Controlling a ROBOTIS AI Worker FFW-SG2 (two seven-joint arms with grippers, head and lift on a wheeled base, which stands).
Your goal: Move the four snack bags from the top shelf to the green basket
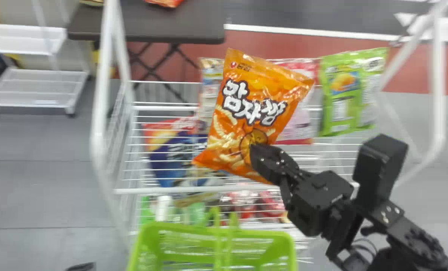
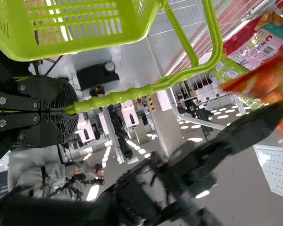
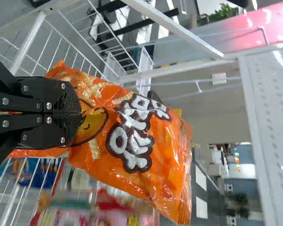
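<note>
The right gripper [image 1: 259, 160] is shut on the lower part of the orange snack bag [image 1: 252, 109], holding it up over the white rack. From close up, the right gripper [image 3: 80, 113] pinches the orange bag [image 3: 151, 155] in the right wrist view. Behind that bag lie a pink bag [image 1: 297, 130], a green bag [image 1: 346, 94] and a pale bag [image 1: 208, 84], the pink and pale ones partly hidden. The green basket [image 1: 186, 227] is at the bottom of the head view. In the left wrist view, the left gripper [image 2: 73, 109] is shut on the basket's handle [image 2: 125, 95].
White rack posts [image 1: 99, 139] rise on both sides of the shelves. A blue and red bag [image 1: 171, 158] lies left of the orange one, partly behind wires. Cans and bottles [image 1: 246, 203] stand lower in the rack, just beyond the basket. A dark table [image 1: 171, 22] stands behind.
</note>
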